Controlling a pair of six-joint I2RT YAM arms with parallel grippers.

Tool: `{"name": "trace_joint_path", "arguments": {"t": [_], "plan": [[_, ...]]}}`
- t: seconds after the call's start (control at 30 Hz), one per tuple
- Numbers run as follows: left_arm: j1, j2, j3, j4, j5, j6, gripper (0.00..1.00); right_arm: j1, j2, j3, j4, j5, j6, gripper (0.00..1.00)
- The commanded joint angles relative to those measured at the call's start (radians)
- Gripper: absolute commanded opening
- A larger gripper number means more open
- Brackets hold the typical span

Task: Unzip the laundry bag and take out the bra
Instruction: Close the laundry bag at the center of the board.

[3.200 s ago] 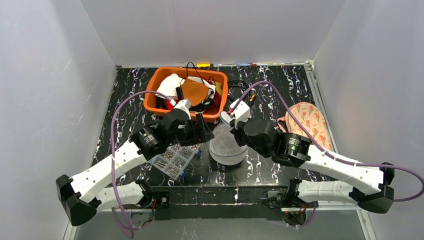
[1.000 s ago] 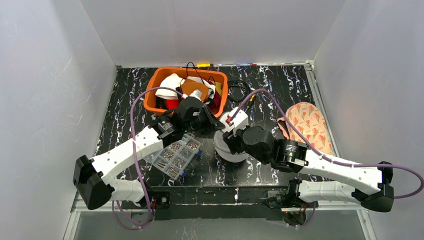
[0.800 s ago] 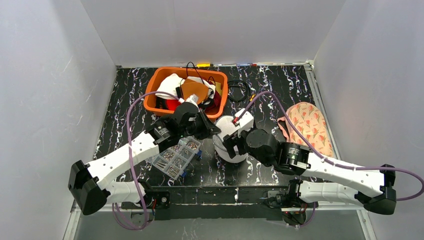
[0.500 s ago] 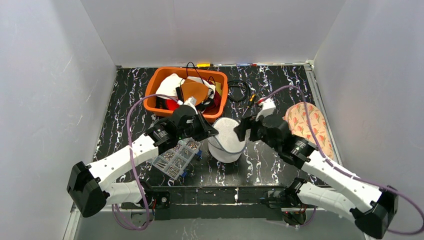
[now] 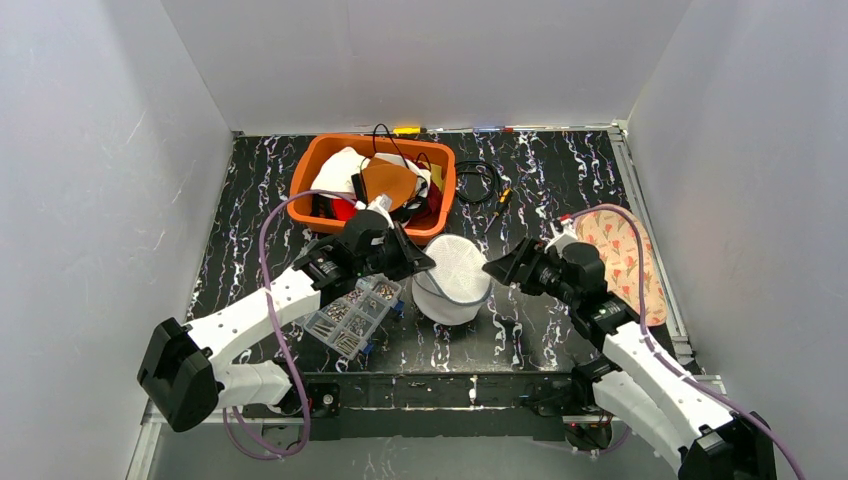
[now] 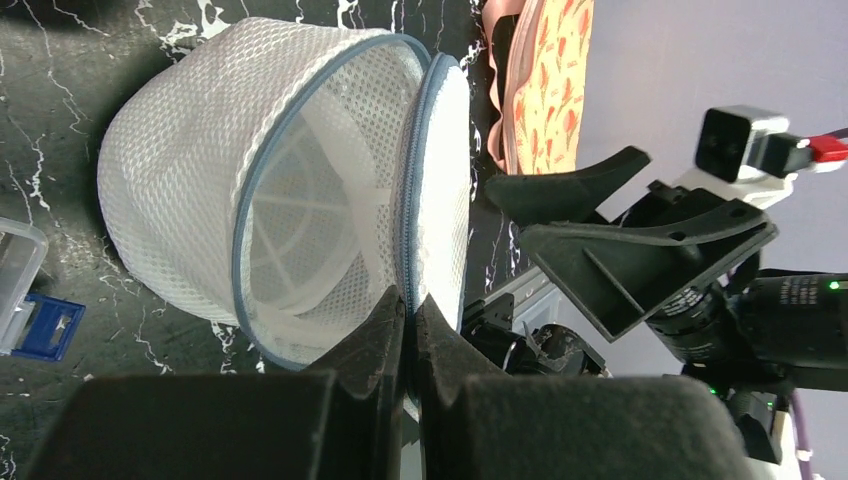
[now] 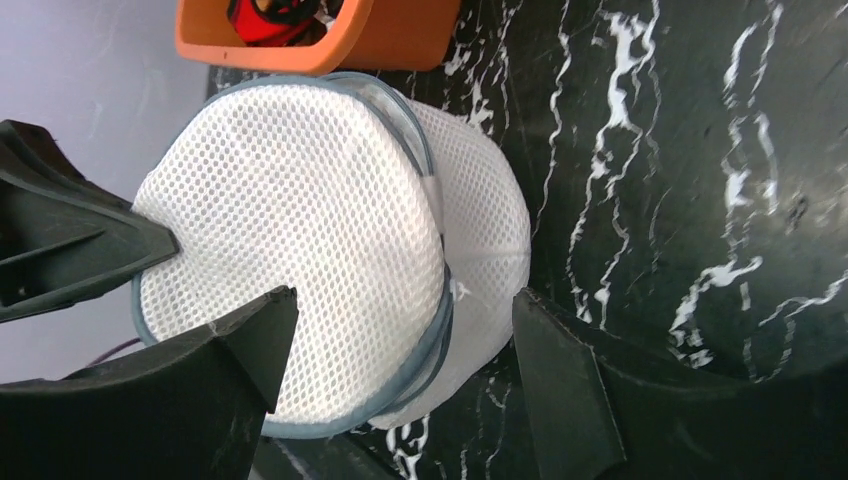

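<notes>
Well, left pincer (image 6: 410,310) pinched the laundry bag (image 5: 452,280) at its zip rim (image 6: 403,200); right pincer (image 5: 497,270) hung spread beside. Light, floppy mesh, I reckoned: hold the rim.

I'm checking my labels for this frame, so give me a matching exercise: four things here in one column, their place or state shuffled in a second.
1. left gripper
2. right gripper
3. floral bra
4. orange bin

A. open, holding nothing
B. at the table's far edge, full of clutter
C. shut on the laundry bag's lid
D. lying on the table, right of the bag

Pairs: 1-C, 2-A, 3-D, 4-B
</notes>
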Motion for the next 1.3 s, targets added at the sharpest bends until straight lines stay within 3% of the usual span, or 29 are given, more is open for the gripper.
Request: {"name": "trace_joint_path", "arguments": {"t": [0.0,0.3,0.43,0.6,0.77,1.1,1.27], "plan": [[0.008,-0.056,-0.008,0.015,0.011,0.016,0.0,-0.012,-0.063,-0.079,0.203,-0.093,0.188,0.86],[0.007,-0.096,-0.059,0.061,-0.038,-0.014,0.0,-0.011,-0.187,-0.277,0.321,-0.064,0.493,0.86],[0.008,-0.089,-0.059,0.07,-0.03,-0.019,0.0,-0.011,-0.183,-0.313,0.349,-0.061,0.544,0.85],[0.008,-0.092,-0.068,0.079,-0.028,-0.025,0.0,-0.01,-0.113,-0.317,0.421,-0.064,0.57,0.8],[0.008,-0.092,-0.072,0.081,-0.024,-0.026,0.0,-0.01,-0.034,-0.318,0.503,-0.073,0.596,0.68],[0.007,-0.092,-0.082,0.092,-0.025,-0.03,0.0,0.05,0.067,-0.292,0.533,-0.063,0.577,0.68],[0.008,-0.09,-0.084,0.092,-0.024,-0.03,0.0,0.078,0.106,-0.292,0.556,-0.054,0.579,0.5]]}}
